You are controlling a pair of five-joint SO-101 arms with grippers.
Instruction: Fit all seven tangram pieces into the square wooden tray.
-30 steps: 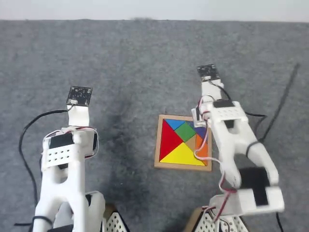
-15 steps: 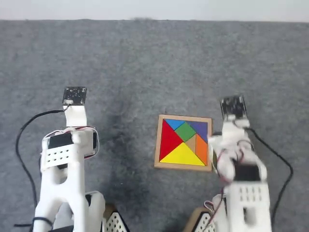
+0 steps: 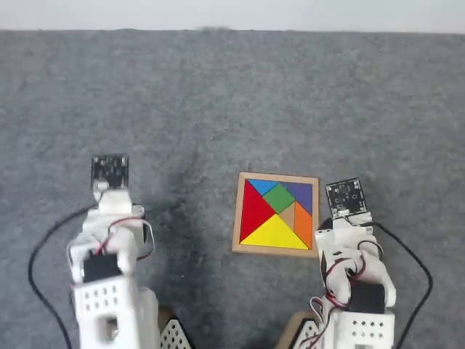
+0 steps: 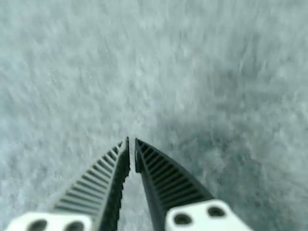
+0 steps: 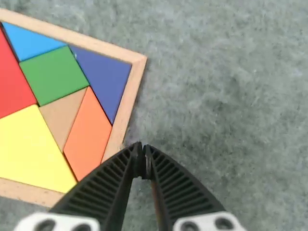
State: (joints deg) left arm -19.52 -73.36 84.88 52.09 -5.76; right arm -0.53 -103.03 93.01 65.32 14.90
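All seven tangram pieces (image 3: pixel 278 213) are seated flush inside the square wooden tray (image 3: pixel 236 211); the task is judged complete. The right end effector (image 5: pixel 142 153) is closed, empty, just beside the tray's rim; the left end effector (image 4: pixel 131 146) is closed, empty, well apart from the tray.

No readable text, label, number or sign appears on any surface in these views.

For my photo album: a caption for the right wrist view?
Shut right gripper beside the wooden tray, all seven tangram pieces fitted.
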